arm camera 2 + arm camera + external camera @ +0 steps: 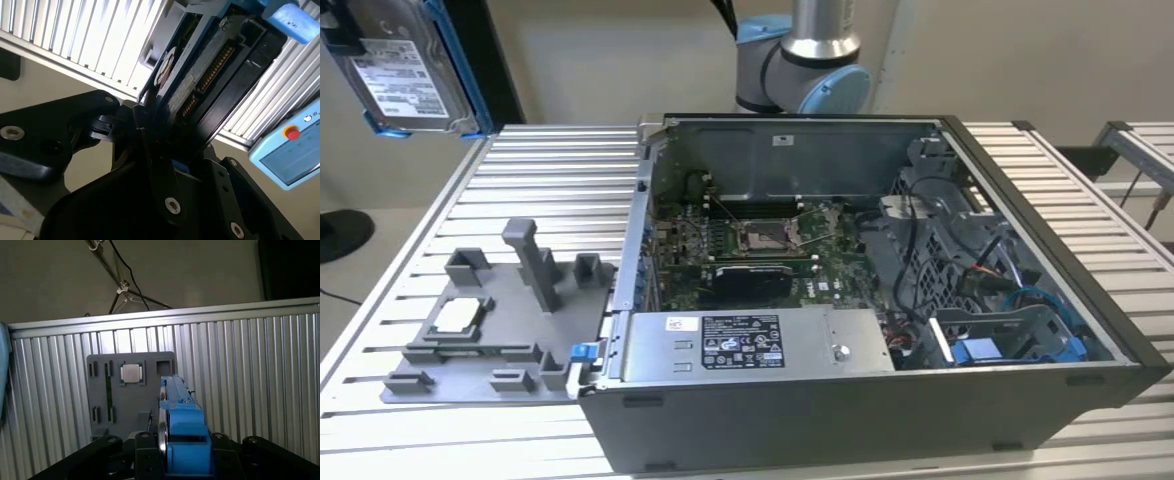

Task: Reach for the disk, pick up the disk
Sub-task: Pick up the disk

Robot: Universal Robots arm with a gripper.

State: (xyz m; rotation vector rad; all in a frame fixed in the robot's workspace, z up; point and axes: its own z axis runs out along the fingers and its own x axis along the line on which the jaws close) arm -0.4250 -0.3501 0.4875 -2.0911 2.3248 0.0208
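Fingers: clenched on the disk (182, 412). In the second wrist view the black fingers (160, 175) press against both flat sides of the disk (200, 75), which stands edge-on between them with its connector row exposed. In the first wrist view the blue frame of the disk rises from between the black finger links, narrow edge toward the camera.

Location of the disk: in the exterior view the disk (403, 75) hangs at the exterior view's upper left, clear of the counter (547, 170) and out past its far corner on that side. Its labelled face is turned toward the camera and its blue frame runs down the side nearer the computer case (854, 420).

Markings: the disk carries a white printed label; the print cannot be made out. The grey box (854, 340) at the near edge of the open case carries a black-and-white label and a smaller white sticker beside it, neither legible.

Other items: a grey fixture plate (467, 365) lies on the counter at the exterior view's left of the case, with a small square silver chip (458, 315) seated in it. The first wrist view shows the same chip (131, 373) on the plate, well below the held disk. The arm (801, 50) stands behind the case. A light-blue pendant (287, 155) with a red button appears in the second wrist view.
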